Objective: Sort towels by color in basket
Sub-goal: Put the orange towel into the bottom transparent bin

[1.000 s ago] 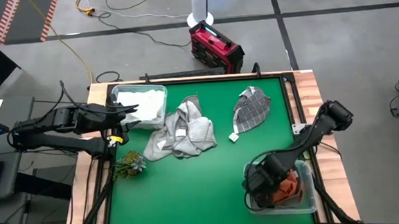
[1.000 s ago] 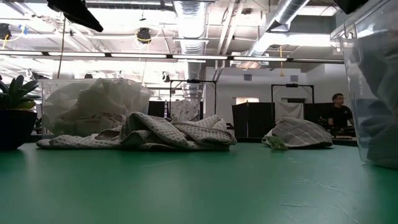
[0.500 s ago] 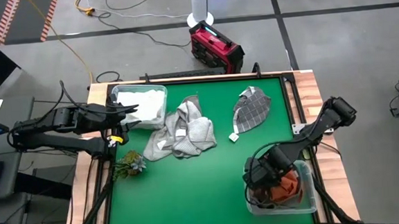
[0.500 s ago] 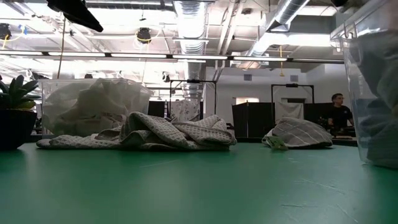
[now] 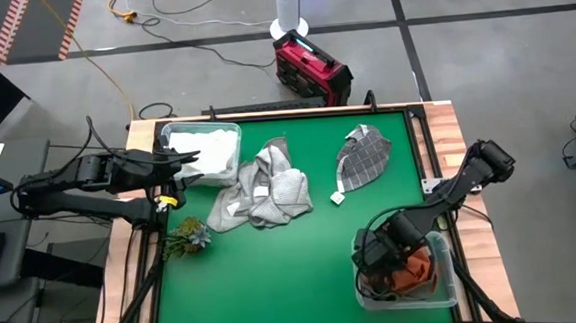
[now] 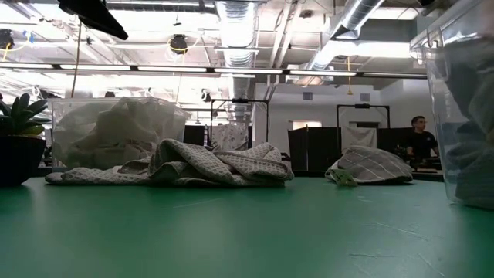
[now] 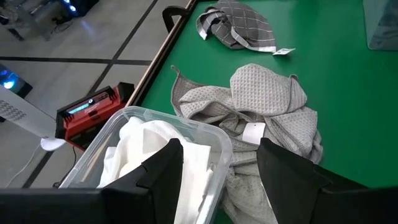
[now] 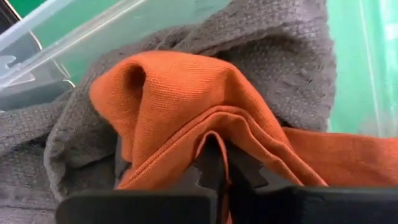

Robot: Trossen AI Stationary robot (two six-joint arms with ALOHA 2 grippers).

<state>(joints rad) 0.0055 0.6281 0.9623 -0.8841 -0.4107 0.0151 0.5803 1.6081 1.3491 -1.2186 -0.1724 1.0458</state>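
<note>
My right gripper [image 8: 212, 155] is down in the clear bin [image 5: 446, 292] at the near right corner, shut on the rust orange towel [image 8: 180, 99], which lies over a dark grey towel [image 8: 280, 50]. My left gripper [image 7: 217, 180] hangs open above the far left bin's rim [image 7: 186, 121]; that bin holds white towels [image 5: 207, 151]. A heap of light grey towels [image 5: 265, 188] lies on the mat beside that bin. The grey checked towel [image 5: 365, 157] lies crumpled farther right. My right gripper pinches a fold of the orange towel [image 8: 214, 127] between its two fingers, coming from above into the bin. The cloth humps up over the fingertips in several layers. The rest of the towel [image 5: 410, 271] rests on the dark grey towel inside the bin.
A small green plant [image 5: 187, 236] stands at the table's left edge, near my left arm. Green mat [image 5: 275, 272] shows between the grey heap and the near right bin. A red device [image 5: 310, 68] sits on the floor beyond the far edge.
My right arm has shifted slightly over the near right bin, its gripper rising a little. The towels on the mat have stayed where they were.
</note>
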